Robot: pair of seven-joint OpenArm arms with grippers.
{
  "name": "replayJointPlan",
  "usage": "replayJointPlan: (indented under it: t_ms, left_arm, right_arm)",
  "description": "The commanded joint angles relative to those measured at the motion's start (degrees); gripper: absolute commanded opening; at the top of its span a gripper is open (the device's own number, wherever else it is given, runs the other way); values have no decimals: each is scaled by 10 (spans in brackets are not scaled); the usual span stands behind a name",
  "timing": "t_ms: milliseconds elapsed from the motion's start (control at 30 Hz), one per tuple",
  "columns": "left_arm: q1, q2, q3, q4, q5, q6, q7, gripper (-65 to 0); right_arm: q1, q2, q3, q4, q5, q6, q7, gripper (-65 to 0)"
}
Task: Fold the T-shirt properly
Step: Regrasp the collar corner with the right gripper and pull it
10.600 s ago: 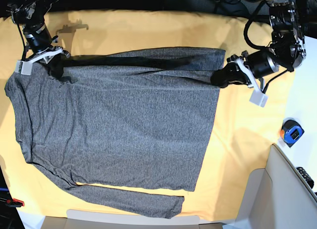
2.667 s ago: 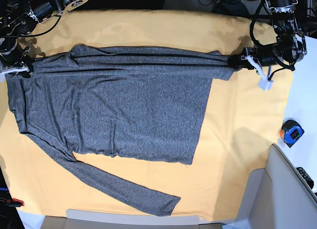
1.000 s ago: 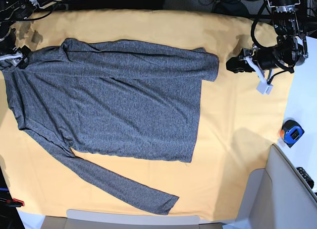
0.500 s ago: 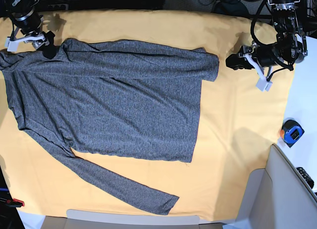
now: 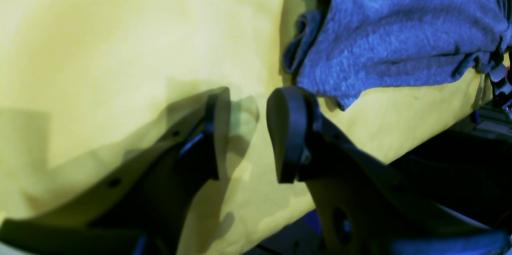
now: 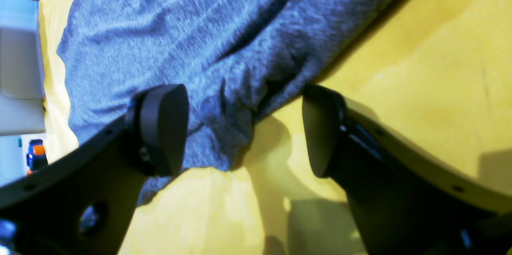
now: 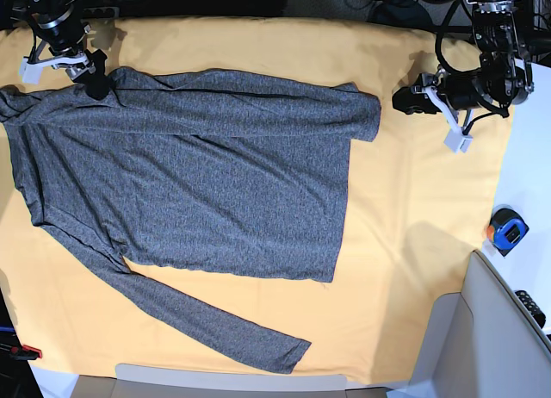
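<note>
Both pincers open, holding nothing: left pincer (image 7: 405, 101) just off the T-shirt (image 7: 189, 183) hem corner, right pincer (image 7: 93, 77) over its shoulder edge. T-shirt flat on the yellow worktop cloth (image 7: 413, 243); far sleeve folded in, near sleeve and body folds remain.

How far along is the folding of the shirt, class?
Done: one sleeve lies folded across the top of the T-shirt. In hand: nothing; the left gripper and right gripper are both open and empty. Left: the lower sleeve is spread on the yellow cloth, and the body is unfolded.
</note>
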Motion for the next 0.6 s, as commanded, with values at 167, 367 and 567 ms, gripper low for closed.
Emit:
replayJointPlan:
  t_ms: [167,367,567]
  left_arm:
    - [-4,-9,-4,9,-9,-2,-4,-453]
    - [-4,-9,-4,9,-10,-2,-4,-453]
    - [-5,-9,-4,9,-10,-2,-4,-453]
  right_arm:
    - [-29,4,-21,36,3,1,2,-211]
    - [-34,4,-61,34,3,1,2,-211]
    - [-34,4,-98,34,3,1,3,-211]
